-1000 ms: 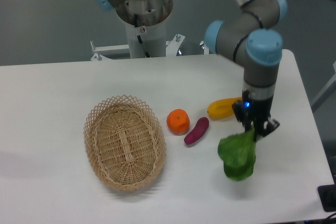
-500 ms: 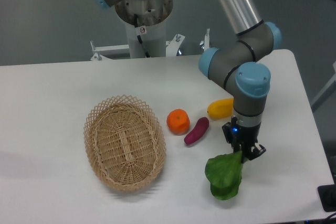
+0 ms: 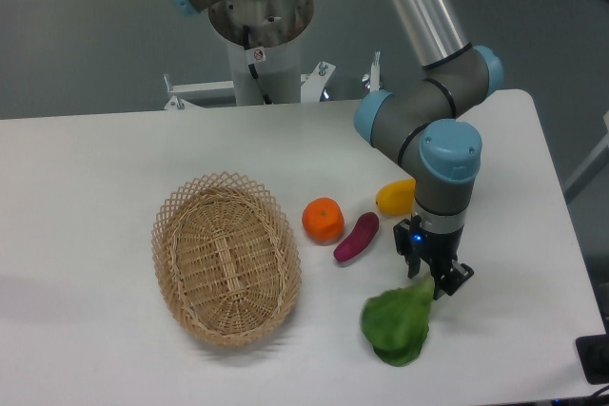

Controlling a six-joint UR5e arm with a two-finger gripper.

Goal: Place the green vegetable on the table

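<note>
My gripper (image 3: 433, 278) is opening at the stem end of the green vegetable (image 3: 396, 326), leaf low over the table (image 3: 95, 168) near the front edge; early release could make it flop toward the purple eggplant (image 3: 356, 237), or snag my fingers

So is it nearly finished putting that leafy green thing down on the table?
Nearly. The green vegetable is already out near the table's front edge, clear of the wicker basket, and its leaf looks to be lying on the surface. The gripper is low and is opening at the stem end. What is left: finish opening the fingers and lift away.
</note>
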